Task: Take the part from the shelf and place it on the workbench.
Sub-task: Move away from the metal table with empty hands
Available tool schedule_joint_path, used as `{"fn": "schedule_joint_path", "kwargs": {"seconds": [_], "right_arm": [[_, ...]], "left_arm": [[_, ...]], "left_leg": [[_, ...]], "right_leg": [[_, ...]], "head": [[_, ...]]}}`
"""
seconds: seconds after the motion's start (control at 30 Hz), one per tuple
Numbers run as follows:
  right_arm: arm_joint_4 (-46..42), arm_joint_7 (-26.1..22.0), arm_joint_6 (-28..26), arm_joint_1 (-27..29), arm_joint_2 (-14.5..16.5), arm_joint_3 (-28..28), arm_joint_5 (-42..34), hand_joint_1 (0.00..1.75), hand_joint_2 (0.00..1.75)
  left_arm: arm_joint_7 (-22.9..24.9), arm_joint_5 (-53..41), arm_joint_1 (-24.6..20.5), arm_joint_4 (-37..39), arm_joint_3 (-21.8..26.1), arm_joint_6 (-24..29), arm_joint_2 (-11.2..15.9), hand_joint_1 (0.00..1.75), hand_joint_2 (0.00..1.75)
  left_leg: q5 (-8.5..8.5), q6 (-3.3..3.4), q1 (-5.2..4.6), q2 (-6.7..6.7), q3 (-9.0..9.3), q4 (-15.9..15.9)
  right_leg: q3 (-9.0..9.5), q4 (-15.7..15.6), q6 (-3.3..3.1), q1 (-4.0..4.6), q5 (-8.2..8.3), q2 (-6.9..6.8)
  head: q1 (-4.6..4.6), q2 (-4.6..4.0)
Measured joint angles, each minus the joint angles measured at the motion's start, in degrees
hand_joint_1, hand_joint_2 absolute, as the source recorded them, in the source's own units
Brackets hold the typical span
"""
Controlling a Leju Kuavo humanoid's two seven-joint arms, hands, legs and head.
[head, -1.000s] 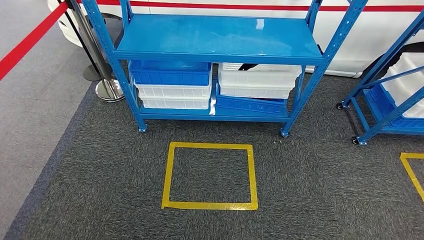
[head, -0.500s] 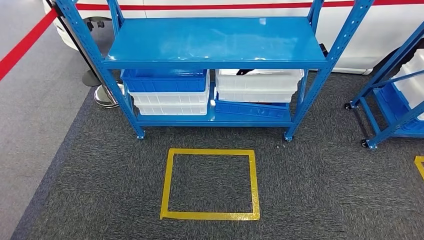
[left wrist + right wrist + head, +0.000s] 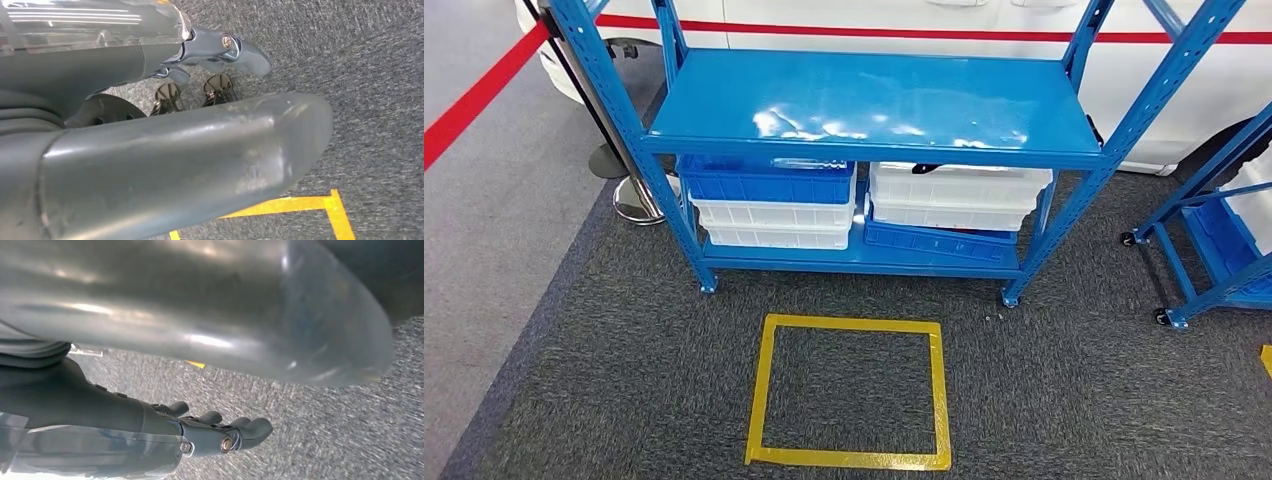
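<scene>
The blue steel shelf (image 3: 874, 105) stands straight ahead on dark grey looped carpet (image 3: 624, 350), and a square of yellow tape (image 3: 849, 392) lies on the carpet just in front of it, most likely marking where the robot should stand to reach in. The shelf's glossy painted top deck is bare and throws back glare. Below it, ribbed plastic bins are stacked to save room: a blue bin (image 3: 766, 180) on white ones at the left, a white bin (image 3: 959, 190) over a tilted blue tray (image 3: 939, 243) at the right. A dark object (image 3: 927, 168) peeks over the rim of the right white bin; it may be the part, but too little shows to say. Both arms hang at the robot's sides, as suits walking up. The left robot hand (image 3: 220, 55) holds nothing, its dark fingers loosely bent above the carpet; the right robot hand (image 3: 220, 432) is likewise empty, fingers slightly curled and apart. No grasp has begun.
</scene>
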Motion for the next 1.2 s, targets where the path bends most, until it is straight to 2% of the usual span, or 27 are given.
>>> {"fn": "schedule_joint_path", "kwargs": {"seconds": [0.03, 0.07, 0.1, 0.17, 0.23, 0.37, 0.43, 0.5, 0.53, 0.57, 0.6, 0.67, 0.73, 0.8, 0.83, 0.9, 0.93, 1.07, 1.2], "right_arm": [[0.0, 0.0, 0.0, 0.1, 0.0, 0.0, 0.0, 0.0, 0.0], [0.0, 0.0, 0.0, 0.1, -0.1, 0.0, 0.0, 0.0, 0.0], [0.0, 0.0, 0.0, 0.2, -0.1, 0.0, 0.0, 0.0, 0.0], [0.0, 0.0, -0.1, 0.3, -0.1, 0.0, 0.0, 0.0, 0.0], [0.1, 0.0, -0.1, 0.3, -0.1, 0.0, 0.0, 0.0, 0.0], [0.1, 0.0, -0.1, 0.5, -0.1, 0.0, 0.1, 0.0, 0.0], [0.1, 0.0, 0.0, 0.4, 0.0, 0.0, 0.3, 0.0, 0.0], [0.1, 0.0, 0.0, 0.4, 0.0, 0.0, 0.5, 0.0, 0.0], [0.1, -0.1, 0.0, 0.4, 0.0, 0.1, 0.6, 0.0, 0.0], [0.1, -0.1, 0.0, 0.4, 0.0, 0.1, 0.6, 0.0, 0.0], [0.1, -0.1, 0.0, 0.4, 0.0, 0.1, 0.7, 0.0, 0.0], [0.1, -0.1, 0.1, 0.4, 0.0, 0.2, 1.0, 0.0, 0.0], [0.1, 0.0, 0.4, 0.3, 0.0, 0.4, 1.5, 0.0, 0.0], [0.1, 0.5, 1.1, 0.2, 0.0, 0.9, 3.0, 0.0, 0.0], [0.1, 0.9, 1.7, 0.1, -0.1, 1.5, 4.3, 0.0, 0.0], [0.1, 1.5, 3.4, -0.3, -0.5, 3.1, 7.1, 0.0, 0.0], [0.1, 1.6, 4.1, -0.5, -0.7, 4.0, 8.0, 0.0, 0.0], [0.1, 1.7, 4.7, -0.6, -1.0, 6.1, 8.7, 0.0, 0.0], [0.1, 1.7, 5.3, -0.7, -1.1, 7.1, 9.4, 0.0, 0.0]], "left_arm": [[0.0, 0.0, 0.0, 0.0, 0.0, 0.0, 0.0, 0.0, 0.0], [0.0, 0.0, 0.1, 0.0, 0.0, 0.0, 0.0, 0.0, 0.0], [0.0, 0.0, 0.1, 0.0, 0.0, 0.0, 0.0, 0.0, 0.0], [0.0, 0.0, 0.1, 0.0, 0.0, 0.0, 0.0, 0.0, 0.0], [0.0, 0.0, 0.0, 0.0, 0.0, 0.0, 0.0, 0.0, 0.0], [0.1, 0.0, 0.0, 0.0, 0.0, 0.0, 0.1, 0.0, 0.0], [0.4, -0.2, -0.1, 0.1, -0.1, 0.2, 0.1, 0.0, 0.0], [0.9, -0.4, -0.1, 0.1, -0.1, 0.2, 0.1, 0.0, 0.0], [1.0, -0.4, -0.1, 0.1, -0.1, 0.2, 0.1, 0.0, 0.0], [1.2, -0.4, 0.0, 0.1, -0.1, 0.2, 0.2, 0.0, 0.0], [1.3, -0.5, 0.0, 0.1, -0.1, 0.2, 0.2, 0.0, 0.0], [1.4, -0.6, 0.0, 0.1, -0.2, 0.1, 0.2, 0.0, 0.0], [1.7, -0.5, -0.1, 0.1, -0.2, -0.4, 0.2, 0.0, 0.0], [2.4, 0.7, -0.1, 0.2, -0.3, -1.3, 0.3, 0.0, 0.0], [3.0, 1.9, -0.2, 0.2, -0.2, -1.6, 0.4, 0.0, 0.0], [4.3, 4.7, -0.7, 0.4, -0.1, -1.9, 0.7, 0.0, 0.0], [4.7, 5.4, -1.0, 0.5, -0.1, -1.8, 0.9, 0.0, 0.0], [5.2, 6.1, -1.6, 0.6, -0.1, -2.0, 1.4, 0.0, 0.0], [5.3, 7.3, -1.6, 0.6, -0.1, -2.0, 1.4, 0.0, 0.0]], "left_leg": [[-0.41, 0.0, -0.01, -0.12, 0.43, 0.0], [-0.87, -0.06, -0.01, -0.26, 0.99, 0.0], [-1.38, -0.18, -0.01, -0.38, 1.67, 0.0], [-2.53, -0.59, -0.06, -0.49, 3.09, 0.1], [-3.57, -1.26, -0.21, -0.58, 3.73, 0.1], [-4.58, -2.49, -0.19, -0.52, 4.37, 2.0], [-6.79, -3.01, 0.0, -0.29, 2.24, 6.2], [-9.6, -3.45, 0.11, -0.18, -1.98, 12.8], [-10.32, -3.54, 0.15, -0.16, -3.73, 14.9], [-9.95, -3.57, 0.17, -0.16, -4.76, 15.4], [-8.15, -3.48, 0.17, -0.15, -4.84, 13.8], [-2.82, -2.99, 0.09, -0.08, -3.2, 7.2], [-1.06, -2.37, -0.23, 0.05, -2.07, 2.7], [-0.96, -1.97, -0.36, 0.05, -1.91, 1.9], [-0.14, -1.94, -0.28, 0.0, -1.74, 1.6], [0.42, -2.06, -0.16, -0.04, -1.63, 1.2], [0.38, -2.02, -0.22, -0.04, -1.61, 1.1], [0.08, -1.52, -0.28, -0.04, -1.3, 1.1], [-0.02, -1.3, -0.36, -0.02, -1.24, 1.1]], "right_leg": [[-1.6, 1.3, 0.05, -0.01, -0.83, 0.0], [-2.39, 0.8, 0.0, -0.01, -0.42, 0.0], [-2.34, -1.4, -0.09, -0.01, 1.35, 0.0], [-0.86, -8.3, -0.53, 0.07, 6.96, 0.03], [0.11, -12.2, -1.19, 0.33, 9.48, 0.06], [1.29, -13.1, -2.48, 0.28, 9.42, 0.06], [2.06, -13.3, -2.96, 0.09, 9.17, -0.04], [2.47, -13.3, -3.2, 0.1, 8.64, -0.05], [2.74, -13.3, -3.24, 0.11, 8.34, -0.05], [3.09, -13.3, -3.26, 0.13, 8.02, -0.03], [3.55, -13.3, -3.24, 0.14, 7.69, 0.01], [4.59, -13.3, -3.08, 0.16, 7.01, 0.06], [4.98, -13.3, -2.64, 0.24, 6.53, 0.08], [4.99, -13.3, -2.2, 0.42, 6.21, 0.06], [5.08, -13.5, -2.32, 0.52, 6.17, 0.03], [5.32, -13.8, -2.68, 0.64, 6.27, -0.04], [5.43, -14.1, -2.79, 0.62, 6.38, -0.05], [6.0, -14.7, -2.54, 0.59, 6.31, -0.09], [6.15, -14.9, -2.21, 0.53, 6.37, -0.1]], "head": [[0.02, 0.0], [0.05, 0.0], [0.08, 0.0], [0.14, -0.01], [0.11, -0.01], [-0.06, -0.01], [-0.35, 0.0], [-0.53, 0.0], [-0.52, 0.0], [-0.51, -0.01], [-0.52, -0.01], [-0.49, -0.01], [-0.5, -0.01], [-0.55, 0.0], [-0.5, 0.0], [-0.42, 0.0], [-0.39, 0.0], [-0.35, -0.01], [-0.36, 0.0]]}}
